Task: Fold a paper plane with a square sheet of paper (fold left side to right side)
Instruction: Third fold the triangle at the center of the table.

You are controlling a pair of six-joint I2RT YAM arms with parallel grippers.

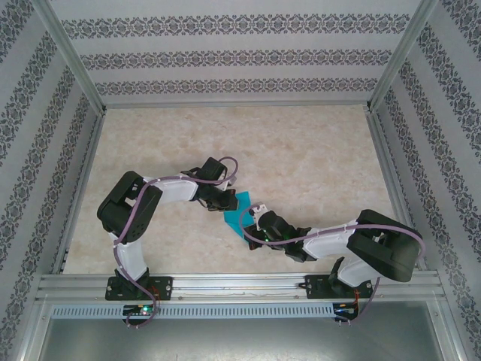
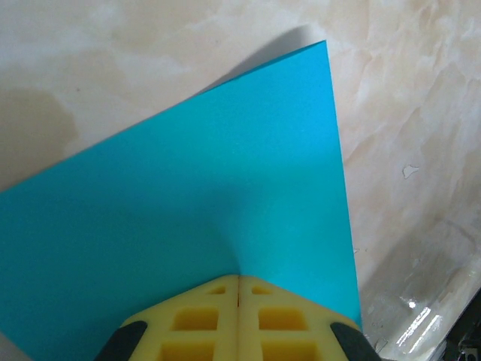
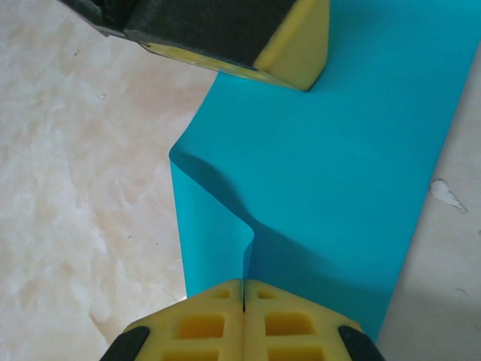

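Two robot arms meet over the near middle of a pale marbled table (image 1: 316, 150), both gripping one square sheet of paper (image 2: 225, 188), thin and turquoise-blue. The left gripper (image 2: 239, 282) has its yellow fingers (image 2: 199, 320) pressed fully together on the sheet's near edge. From there the paper fans away to a sharp far corner that lifts slightly and casts a shadow. The right gripper (image 3: 244, 287) is likewise closed tight, pinching another edge, with the left gripper's finger just beyond it on the same sheet. Between the two grips the paper's free edge buckles upward into a soft curl, not a crease. The two pinches seem meant to hold the sheet so one side can be carried across onto the other, left to right; the fold looks barely begun. Seen from above, the sheet lies between the wrists, mostly hidden beneath them. Bare table spreads on every side, and the metal frame rails (image 1: 233, 282) and patterned walls (image 1: 225, 60) stand well apart, leaving room to sweep. The closeness of the two grippers is the tighter limit.
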